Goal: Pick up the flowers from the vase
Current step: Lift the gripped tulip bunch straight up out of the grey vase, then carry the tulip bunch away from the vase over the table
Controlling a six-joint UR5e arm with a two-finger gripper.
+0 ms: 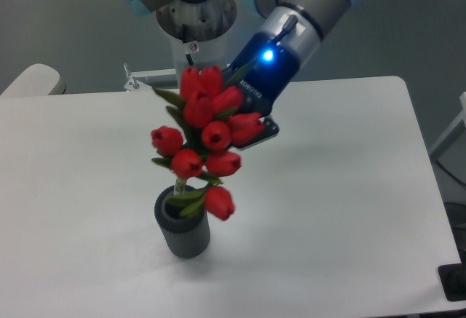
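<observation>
1. The flowers (206, 137) hang in the air above the vase (183, 228) — most of the bunch is clear of the rim, and only the pale lower end of the stems appears to reach the vase mouth, where leaves and the lowest bud hide whether it is inside or just above.
2. The claw (244, 123) sits behind the upper buds, and its fingertips are hidden by them; judging by the lifted bunch it is pinching the flowers somewhere among the upper stems, though the contact itself cannot be seen.
3. The vase stands upright on the white worktop (342, 187), near the front edge, with nothing touching its ribbed wall.
4. By my reading the grasp is made and the lift is well under way — what is left is to raise the stem ends fully free of the vase.
5. The bunch's long axis runs from the stem ends at lower left to the top buds at upper right, tilted a little from vertical, buds uppermost.
</observation>
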